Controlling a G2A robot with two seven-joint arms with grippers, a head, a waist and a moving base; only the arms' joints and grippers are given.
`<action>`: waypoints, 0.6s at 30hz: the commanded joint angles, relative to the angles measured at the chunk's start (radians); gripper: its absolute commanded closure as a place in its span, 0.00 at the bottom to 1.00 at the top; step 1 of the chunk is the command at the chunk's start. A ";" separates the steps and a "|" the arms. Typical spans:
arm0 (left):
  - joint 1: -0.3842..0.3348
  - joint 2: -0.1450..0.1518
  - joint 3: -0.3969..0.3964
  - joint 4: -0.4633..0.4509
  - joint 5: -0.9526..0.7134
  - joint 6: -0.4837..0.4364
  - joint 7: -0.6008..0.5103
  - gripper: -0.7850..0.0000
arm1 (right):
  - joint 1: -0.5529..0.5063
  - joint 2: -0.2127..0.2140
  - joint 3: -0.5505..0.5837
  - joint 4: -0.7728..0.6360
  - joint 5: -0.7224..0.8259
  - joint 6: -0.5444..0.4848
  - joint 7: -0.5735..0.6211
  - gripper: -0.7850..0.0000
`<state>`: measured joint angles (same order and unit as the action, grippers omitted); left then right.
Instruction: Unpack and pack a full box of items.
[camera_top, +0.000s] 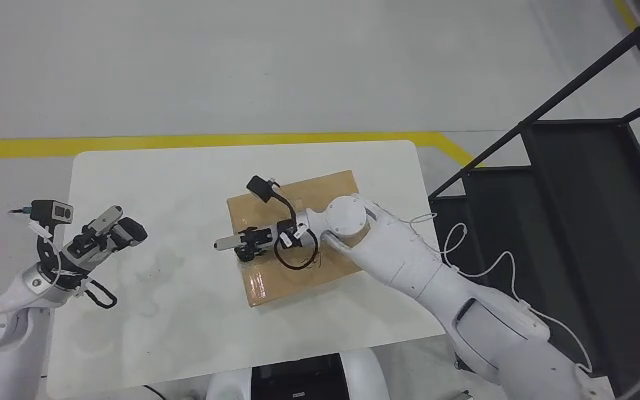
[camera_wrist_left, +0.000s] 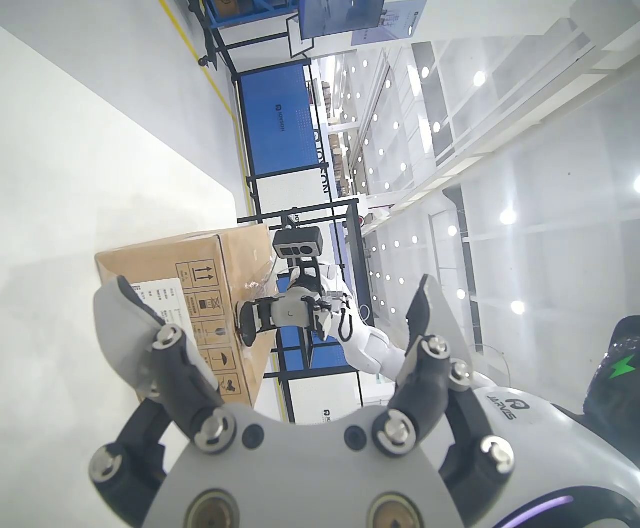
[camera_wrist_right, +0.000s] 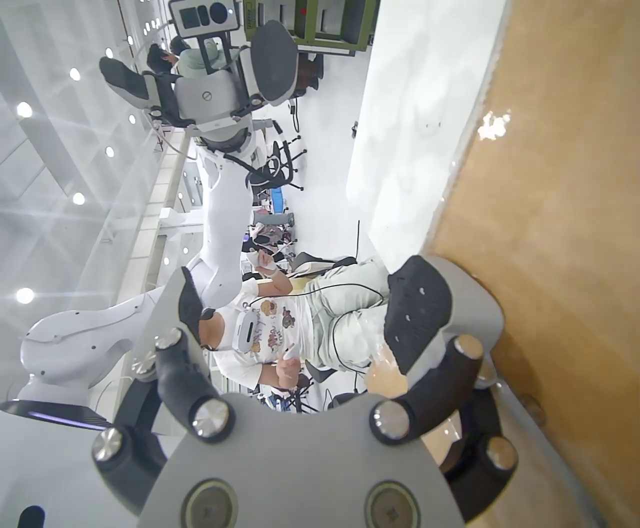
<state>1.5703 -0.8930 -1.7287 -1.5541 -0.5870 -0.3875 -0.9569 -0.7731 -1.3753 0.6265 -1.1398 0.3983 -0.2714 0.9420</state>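
A closed brown cardboard box (camera_top: 305, 215) stands in the middle of the white table (camera_top: 180, 180), with clear tape glinting on its top (camera_wrist_right: 495, 125). My right gripper (camera_top: 238, 243) is at the box's left edge, turned on its side and open; one black-padded finger (camera_wrist_right: 417, 310) lies close against the box top (camera_wrist_right: 560, 210) and the other finger (camera_wrist_right: 187, 305) stands out in the air. My left gripper (camera_top: 115, 228) hovers open over the table's left part, well away from the box (camera_wrist_left: 210, 280), with nothing between its fingers (camera_wrist_left: 127, 320).
The bare table top spreads to the left of the box and behind it. A yellow floor line (camera_top: 200, 145) runs behind the table. A black stair frame (camera_top: 560, 170) stands off the table's right side.
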 joint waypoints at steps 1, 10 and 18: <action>0.000 0.000 0.000 0.000 0.000 0.000 0.000 0.00 | -0.018 0.002 0.031 -0.023 0.086 -0.051 0.043 0.00; 0.000 0.000 0.000 0.000 0.000 0.000 0.000 0.00 | -0.153 0.072 0.304 -0.156 0.350 -0.287 0.289 0.00; 0.000 0.000 0.000 0.000 0.000 0.000 0.000 0.00 | -0.346 0.140 0.569 -0.266 0.295 -0.380 0.225 0.00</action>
<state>1.5703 -0.8930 -1.7287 -1.5541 -0.5870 -0.3875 -0.9569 -1.0928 -1.2413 1.1602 -1.4012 0.7046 -0.6342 1.1854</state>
